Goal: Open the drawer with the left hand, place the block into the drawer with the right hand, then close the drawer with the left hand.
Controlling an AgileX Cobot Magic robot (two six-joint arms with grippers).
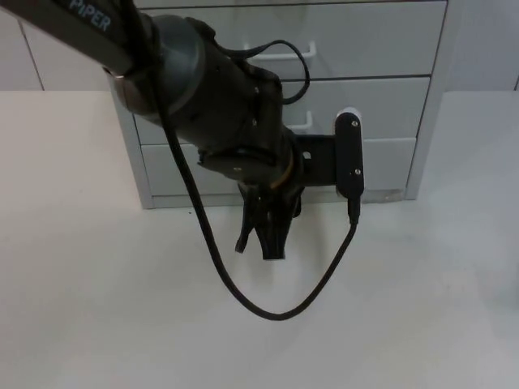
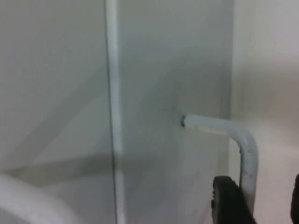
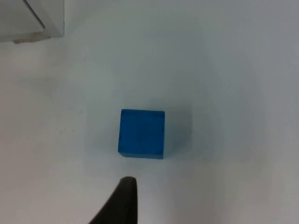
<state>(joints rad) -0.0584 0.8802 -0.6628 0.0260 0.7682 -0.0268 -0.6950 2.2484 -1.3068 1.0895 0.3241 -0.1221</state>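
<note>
A pale grey drawer cabinet stands on the white table, its drawers all shut. The left gripper hangs just in front of the cabinet's lowest drawer, fingers parted around that drawer's white handle. The blue block lies on the table near a cabinet corner, beneath the right gripper; that one is parted.

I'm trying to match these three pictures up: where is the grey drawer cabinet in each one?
Top view: the drawer cabinet stands on the white table, behind the left claw.
Left wrist view: its drawer front close up, with a white handle.
Right wrist view: its bottom corner, beyond the blue block.
Shared landmark: a white handle, in top and left wrist views.
</note>
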